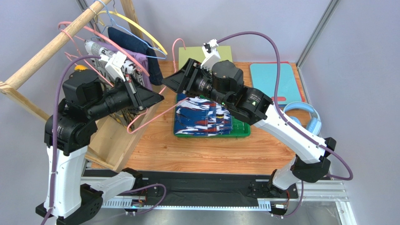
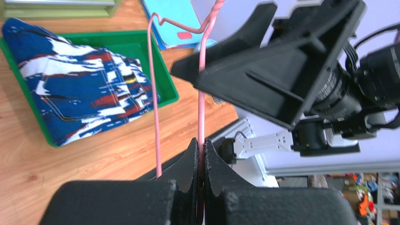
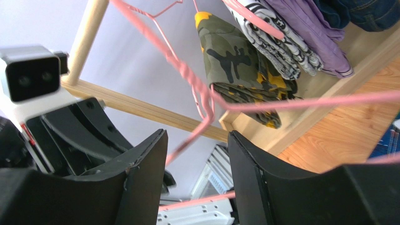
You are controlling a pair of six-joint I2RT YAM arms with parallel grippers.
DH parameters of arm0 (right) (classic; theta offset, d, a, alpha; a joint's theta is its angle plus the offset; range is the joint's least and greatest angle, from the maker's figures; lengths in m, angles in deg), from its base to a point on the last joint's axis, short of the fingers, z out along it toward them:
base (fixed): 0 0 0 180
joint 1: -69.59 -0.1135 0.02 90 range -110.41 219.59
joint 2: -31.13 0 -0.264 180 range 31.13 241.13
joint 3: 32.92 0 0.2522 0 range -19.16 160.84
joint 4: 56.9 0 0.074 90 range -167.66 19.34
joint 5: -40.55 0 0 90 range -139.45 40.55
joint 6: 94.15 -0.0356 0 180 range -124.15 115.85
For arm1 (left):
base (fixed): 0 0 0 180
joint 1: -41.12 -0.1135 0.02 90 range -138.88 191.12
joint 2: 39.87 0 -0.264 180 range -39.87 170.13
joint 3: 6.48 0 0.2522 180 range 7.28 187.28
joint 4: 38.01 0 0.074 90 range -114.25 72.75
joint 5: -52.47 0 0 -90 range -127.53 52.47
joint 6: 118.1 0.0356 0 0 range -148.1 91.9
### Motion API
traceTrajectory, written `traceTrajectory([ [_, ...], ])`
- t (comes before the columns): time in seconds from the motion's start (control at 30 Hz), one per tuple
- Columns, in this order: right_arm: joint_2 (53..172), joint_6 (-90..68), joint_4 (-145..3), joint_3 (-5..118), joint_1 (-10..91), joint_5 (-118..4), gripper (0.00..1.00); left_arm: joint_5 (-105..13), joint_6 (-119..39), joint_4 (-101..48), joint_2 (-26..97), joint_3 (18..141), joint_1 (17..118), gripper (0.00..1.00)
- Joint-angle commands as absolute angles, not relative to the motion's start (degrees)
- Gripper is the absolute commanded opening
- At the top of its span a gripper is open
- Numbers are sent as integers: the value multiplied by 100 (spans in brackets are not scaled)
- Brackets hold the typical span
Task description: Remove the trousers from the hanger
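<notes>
Two robot arms, the left arm (image 1: 65, 140) and the right arm (image 1: 291, 136), carry one pincer each: the left pincer (image 2: 200, 147) and the right pincer (image 3: 197, 140).

The tabletop (image 1: 197, 154) holds:
- one green tray (image 1: 240, 127)
- one pair of trousers (image 1: 204, 117)
- one teal board (image 1: 270, 77)
- one olive-green box (image 1: 225, 52)
- one pair of blue headphones (image 1: 305, 115)

One wooden rack (image 1: 51, 44) at the left edge bears four garments:
- one camouflage garment (image 3: 239, 70)
- one newspaper-print garment (image 3: 272, 42)
- one purple garment (image 1: 141, 63)
- one navy garment (image 1: 129, 43)

The hangers number one yellow hanger (image 1: 149, 35), one light blue hanger (image 1: 112, 18) and one pink hanger (image 2: 201, 93) off the rail. The other pink ones, on the rail, are too tangled to count.
</notes>
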State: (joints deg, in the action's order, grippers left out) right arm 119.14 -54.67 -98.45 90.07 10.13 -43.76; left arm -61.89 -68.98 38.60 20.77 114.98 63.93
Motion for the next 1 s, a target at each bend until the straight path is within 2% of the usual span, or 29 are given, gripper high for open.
traceTrajectory([
  [0.0, 12034, -5864, -9360, 9229, 1026, -4233, 44, -6504, -7020, 3473, 1884, 11354, 6406, 0],
  [0.13, 12052, -5891, -9264, 9159, 965, -4339, 38, -6662, -7011, 3394, 1840, 11222, 6406, 0],
  [0.2, 12069, -5908, -9220, 9185, 921, -4374, 28, -6671, -7011, 3394, 1814, 11231, 6406, 0],
  [0.23, 12061, -5908, -9228, 9176, 895, -4383, 19, -6698, -7011, 3403, 1805, 11240, 6406, 0],
  [0.43, 11929, -5847, -9149, 9019, 894, -4672, 0, -6979, -7046, 3333, 1726, 11187, 6406, 0],
  [0.67, 11657, -6023, -8710, 8623, 886, -5112, 0, -7312, -7318, 3060, 1532, 10967, 6406, 1],
  [0.7, 11639, -6031, -8727, 8605, 894, -5182, 0, -7409, -7423, 3042, 1532, 10967, 6406, 14],
  [0.73, 11560, -6023, -8745, 8570, 886, -5218, 0, -7471, -7485, 3016, 1498, 10950, 6406, 22],
  [0.8, 11446, -6005, -8762, 8395, 885, -5323, 0, -7750, -7765, 2850, 1462, 10819, 6406, 37],
  [0.9, 11165, -5848, -8806, 8140, 903, -5550, 0, -8286, -8109, 2412, 1287, 10468, 6406, 53],
  [0.93, 11112, -5821, -8833, 8087, 920, -5648, 0, -8419, -8345, 2270, 1173, 10353, 6406, 66],
  [0.97, 10990, -5812, -8894, 8052, 973, -5753, 0, -8560, -8478, 2138, 1111, 10239, 6406, 71],
])
